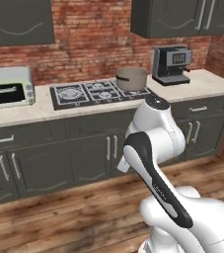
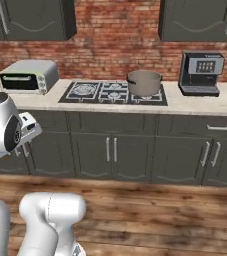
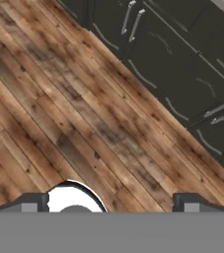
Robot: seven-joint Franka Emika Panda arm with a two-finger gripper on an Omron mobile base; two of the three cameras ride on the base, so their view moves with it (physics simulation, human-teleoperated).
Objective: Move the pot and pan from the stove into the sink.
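In the left base view the pot (image 1: 131,78) stands on the right end of the stove (image 1: 79,94), at about 1 o'clock from the picture's centre, with a coffee machine (image 1: 171,64) just beside it at 3 o'clock and a toaster oven (image 1: 7,88) well apart at the counter's left end; what I can see of the pot's inside looks empty, though the angle is too low to be sure. The arm is folded low in front of the dark cabinets (image 1: 44,158), well short of the counter. In the right base view the same pot (image 2: 144,82) sits at 1 o'clock over the stove's (image 2: 97,93) right burners, near the coffee machine (image 2: 201,73), with the toaster oven (image 2: 28,76) at 10 o'clock. In the hand view the gripper (image 3: 111,202) points down at the wooden floor (image 3: 59,123), the cabinet doors (image 3: 182,74) running off toward 2 o'clock; the two finger tips stand at the far left and right of the bottom edge, so the jaws are spread wide and hold nothing. As I judge it, the risk lies in the approach: the base must close in first, and an arm unfolding too near the cabinets could strike the counter edge, or nudge the pot toward the coffee machine and tip it.
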